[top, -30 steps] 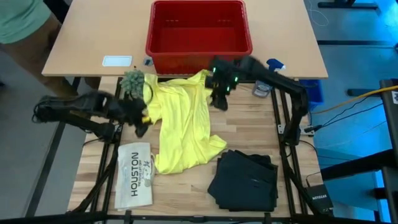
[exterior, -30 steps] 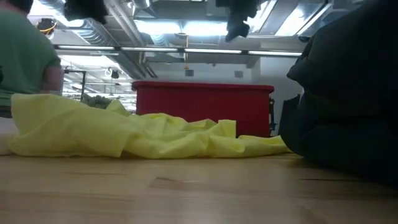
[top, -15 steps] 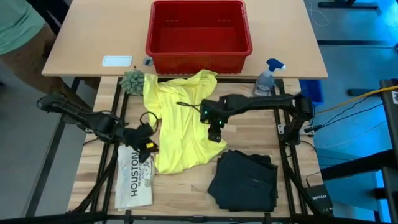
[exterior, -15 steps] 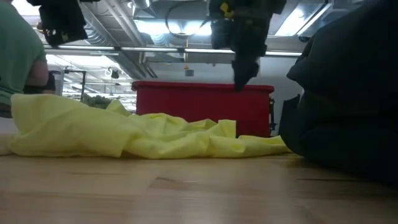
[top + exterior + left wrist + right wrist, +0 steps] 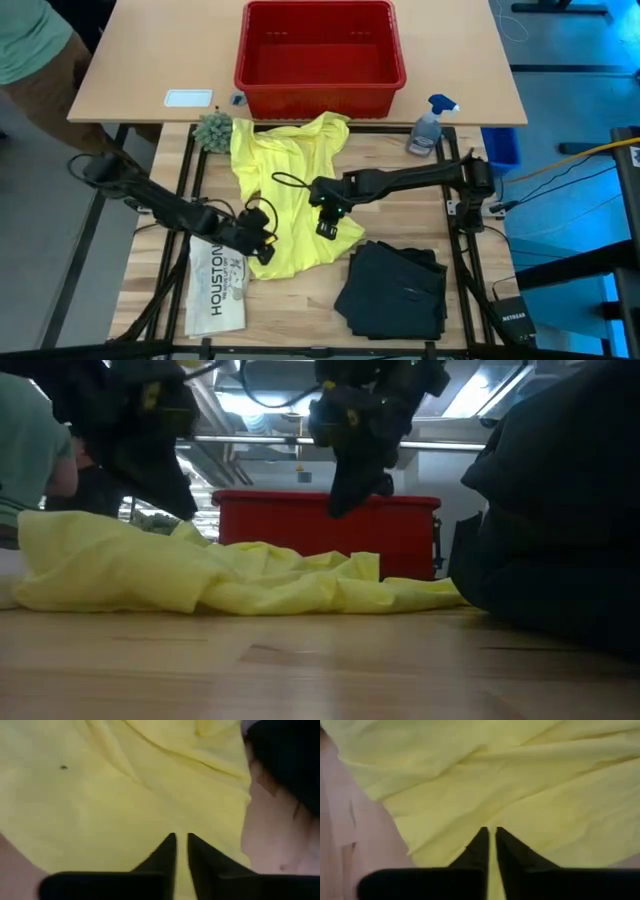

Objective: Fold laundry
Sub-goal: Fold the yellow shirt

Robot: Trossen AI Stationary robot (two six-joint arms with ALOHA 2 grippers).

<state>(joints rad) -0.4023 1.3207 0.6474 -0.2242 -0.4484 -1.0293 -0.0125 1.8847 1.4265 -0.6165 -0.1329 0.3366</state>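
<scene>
Currently the left gripper (image 5: 263, 252) sits over the lower left edge of the yellow T-shirt (image 5: 290, 190), just left of the frame's middle in the high view. Its wrist view shows the two dark fingers (image 5: 167, 851) drawn almost together with only a thin slit between them, tips over the yellow cloth, nothing caught between them. The right gripper (image 5: 327, 226) is over the lower right part of the same shirt, near frame centre. Its fingers (image 5: 481, 845) are likewise nearly closed with a narrow gap, pointing at wrinkled yellow fabric, no cloth visibly pinched.

In the low view both grippers hang above the shirt: one at upper left (image 5: 150, 440), the other at upper centre (image 5: 355, 485), its tip clear of the cloth.

Shirt lies crumpled and spread on the wooden table (image 5: 400, 215), running from just below the red basket (image 5: 319, 55) down toward the middle. Folded dark trousers (image 5: 393, 292) lie at lower right, just beside the shirt's lower corner. A flat white item printed HOUSTON (image 5: 216, 282) lies at lower left, close under the left gripper. A spray bottle (image 5: 429, 128) stands right of the shirt's top; a green fuzzy object (image 5: 213, 130) sits at its upper left. A person in a green top (image 5: 30, 40) stands at the frame's upper left.
</scene>
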